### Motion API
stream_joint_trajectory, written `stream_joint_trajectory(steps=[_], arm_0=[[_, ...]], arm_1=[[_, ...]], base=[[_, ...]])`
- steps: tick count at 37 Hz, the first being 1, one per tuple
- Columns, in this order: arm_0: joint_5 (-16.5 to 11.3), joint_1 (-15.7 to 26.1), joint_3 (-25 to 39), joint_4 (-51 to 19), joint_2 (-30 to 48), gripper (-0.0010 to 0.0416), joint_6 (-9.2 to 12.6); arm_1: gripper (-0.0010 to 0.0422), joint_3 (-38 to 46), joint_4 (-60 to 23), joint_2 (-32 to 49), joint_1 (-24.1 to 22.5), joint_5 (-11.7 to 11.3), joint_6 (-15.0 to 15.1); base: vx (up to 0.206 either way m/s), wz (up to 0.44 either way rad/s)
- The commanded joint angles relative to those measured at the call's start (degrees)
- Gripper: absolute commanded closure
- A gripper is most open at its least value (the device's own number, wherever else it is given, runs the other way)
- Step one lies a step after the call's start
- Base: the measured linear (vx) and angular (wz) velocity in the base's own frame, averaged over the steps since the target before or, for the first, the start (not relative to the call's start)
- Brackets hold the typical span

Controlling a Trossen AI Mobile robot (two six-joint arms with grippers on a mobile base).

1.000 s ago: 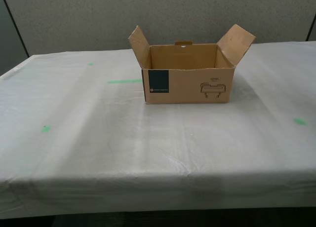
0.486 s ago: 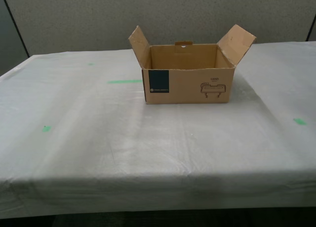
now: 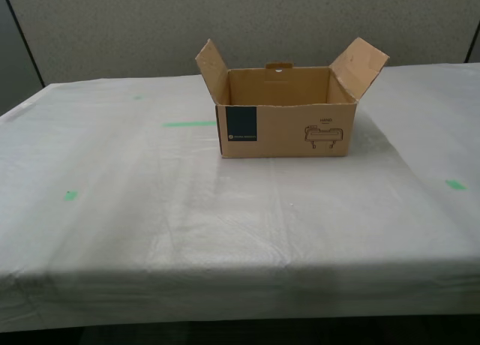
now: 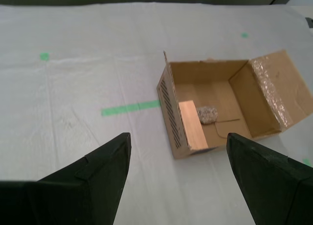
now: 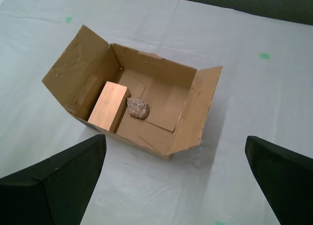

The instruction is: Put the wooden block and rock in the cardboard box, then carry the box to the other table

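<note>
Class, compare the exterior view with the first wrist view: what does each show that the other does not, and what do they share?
Only the exterior view shows the box's front, with its dark blue label and black line drawing, plus the wall behind.

Only the first wrist view shows the box's inside: the wooden block and the rock lying on its floor, beside each other, and my first gripper, open and empty.

Both show the cardboard box with flaps open on the white-sheeted table with green tape marks.
</note>
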Motion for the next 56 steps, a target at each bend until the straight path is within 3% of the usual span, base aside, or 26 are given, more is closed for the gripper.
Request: stream_joint_trajectory(steps=[1, 11, 24, 36, 42, 49, 56], arm_0=[[0.1, 0.0, -2.5, 0.0, -1.8, 0.0009, 0.0], [0.1, 0.0, -8.1, 0.4, -4.9, 0.0009, 0.0], [0.1, 0.1, -14.5, 5.5, -5.5, 0.0009, 0.0], [0.0, 0.4, -23.2, 13.6, -5.9, 0.0010, 0.1], [0.0, 0.5, -27.0, 18.4, -6.1, 0.0009, 0.4], [0.0, 0.5, -28.2, 19.2, -6.1, 0.0010, 0.5], [0.0, 0.5, -28.2, 19.6, -6.1, 0.0010, 0.5]], arm_1=[[0.0149, -4.3, 0.7, -2.4, -0.3, -0.1, -0.9], [0.0149, -13.8, 4.7, -7.7, -0.3, -0.1, -3.0], [0.0149, -19.3, 11.1, -8.3, -0.7, -0.1, -2.7], [0.0149, -24.8, 20.6, -8.3, -1.1, -0.6, -0.6], [0.0149, -27.3, 23.6, -8.3, -1.1, -2.0, 1.4], [0.0149, -27.8, 23.8, -8.3, -1.2, -2.9, 3.6], [0.0149, -27.8, 23.8, -8.3, -1.2, -2.9, 3.6]], base=[[0.000, 0.000], [0.000, 0.000], [0.000, 0.000], [0.000, 0.000], [0.000, 0.000], [0.000, 0.000], [0.000, 0.000]])
